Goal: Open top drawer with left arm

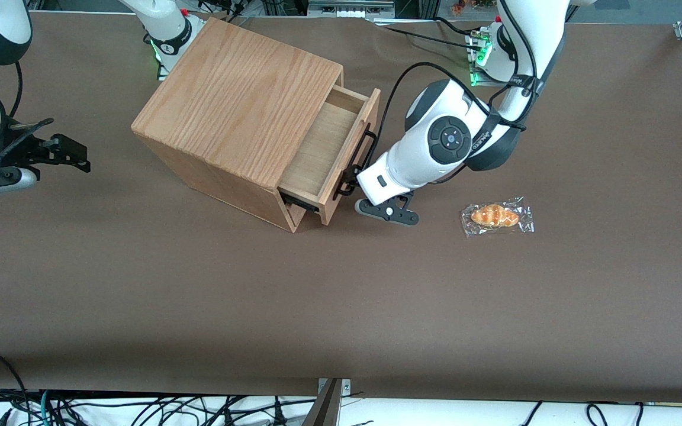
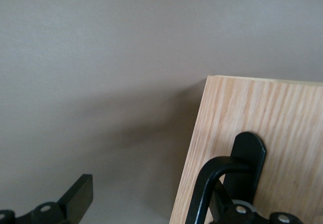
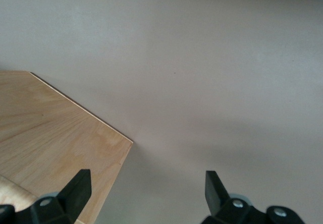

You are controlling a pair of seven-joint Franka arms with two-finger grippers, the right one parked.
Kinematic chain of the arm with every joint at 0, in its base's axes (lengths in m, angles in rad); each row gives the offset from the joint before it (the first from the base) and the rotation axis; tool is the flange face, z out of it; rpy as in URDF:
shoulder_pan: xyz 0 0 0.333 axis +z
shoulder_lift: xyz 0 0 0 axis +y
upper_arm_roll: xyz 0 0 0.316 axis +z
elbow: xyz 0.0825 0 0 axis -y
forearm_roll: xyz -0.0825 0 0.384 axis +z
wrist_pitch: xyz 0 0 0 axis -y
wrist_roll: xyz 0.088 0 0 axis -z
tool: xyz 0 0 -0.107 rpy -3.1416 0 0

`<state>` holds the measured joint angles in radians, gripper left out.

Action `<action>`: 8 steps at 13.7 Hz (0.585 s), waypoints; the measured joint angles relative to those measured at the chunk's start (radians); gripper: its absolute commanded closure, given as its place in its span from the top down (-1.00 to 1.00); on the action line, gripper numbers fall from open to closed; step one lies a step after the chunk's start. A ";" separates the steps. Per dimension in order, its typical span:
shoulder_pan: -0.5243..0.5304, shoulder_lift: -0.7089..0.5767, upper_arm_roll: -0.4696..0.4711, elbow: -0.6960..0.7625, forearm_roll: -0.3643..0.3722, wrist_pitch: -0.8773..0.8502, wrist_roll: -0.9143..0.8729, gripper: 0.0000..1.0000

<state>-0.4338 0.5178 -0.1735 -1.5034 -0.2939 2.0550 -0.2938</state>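
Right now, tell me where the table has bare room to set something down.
Free: the brown table nearer the front camera than the cabinet and wrapped bread. Crowded: around the top drawer, where the gripper hooks its handle.

The cabinet (image 1: 240, 106) and its top drawer (image 1: 332, 148) are light oak with clear grain and a matt finish. The drawer handle (image 2: 212, 183) is smooth black metal. Beside it, the gripper (image 1: 350, 180) is matt black, on a glossy white arm (image 1: 436, 148). The table (image 1: 341, 307) is matt brown.
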 measured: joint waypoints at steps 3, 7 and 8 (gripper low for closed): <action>0.021 0.000 -0.001 0.006 0.000 -0.009 0.014 1.00; 0.033 0.000 -0.009 0.006 0.000 -0.013 0.032 1.00; 0.035 0.000 -0.011 0.006 0.000 -0.014 0.039 1.00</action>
<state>-0.3986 0.5180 -0.1845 -1.4976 -0.2938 2.0412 -0.2551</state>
